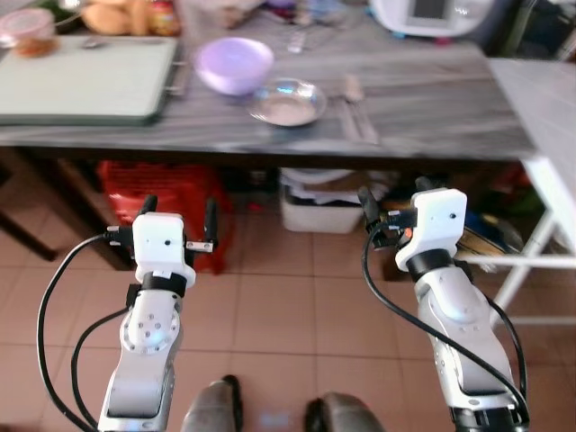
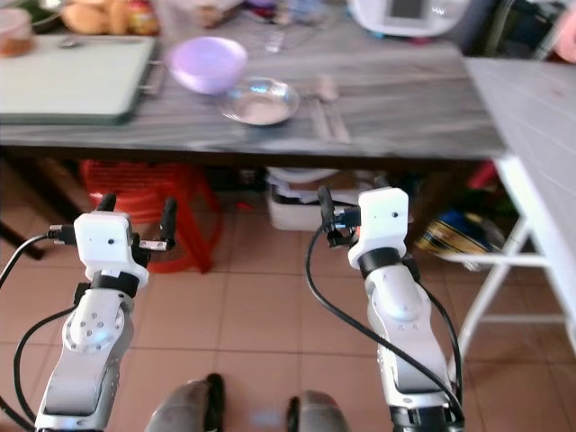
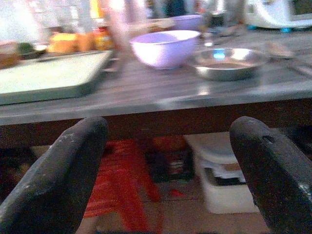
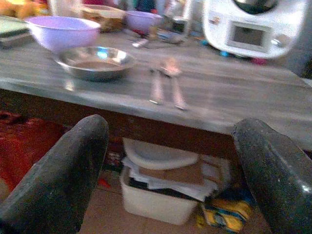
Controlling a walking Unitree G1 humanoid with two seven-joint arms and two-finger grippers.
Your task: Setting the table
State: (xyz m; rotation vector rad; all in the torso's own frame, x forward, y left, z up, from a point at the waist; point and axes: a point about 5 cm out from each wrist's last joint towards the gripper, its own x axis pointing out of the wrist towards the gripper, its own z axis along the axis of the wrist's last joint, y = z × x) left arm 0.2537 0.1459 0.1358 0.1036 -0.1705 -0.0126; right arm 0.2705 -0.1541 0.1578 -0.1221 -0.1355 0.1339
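We stand in front of a long grey worktop (image 1: 432,99). On it lie a big pale green tray (image 1: 85,81), then a purple bowl (image 1: 234,65), then a shiny metal dish (image 1: 287,102) touching the bowl, then two spoons (image 1: 357,108) just beside the dish. Our left pincer (image 1: 178,219) and our right pincer (image 4: 161,165) hang below the worktop edge, both wide open and holding nothing.
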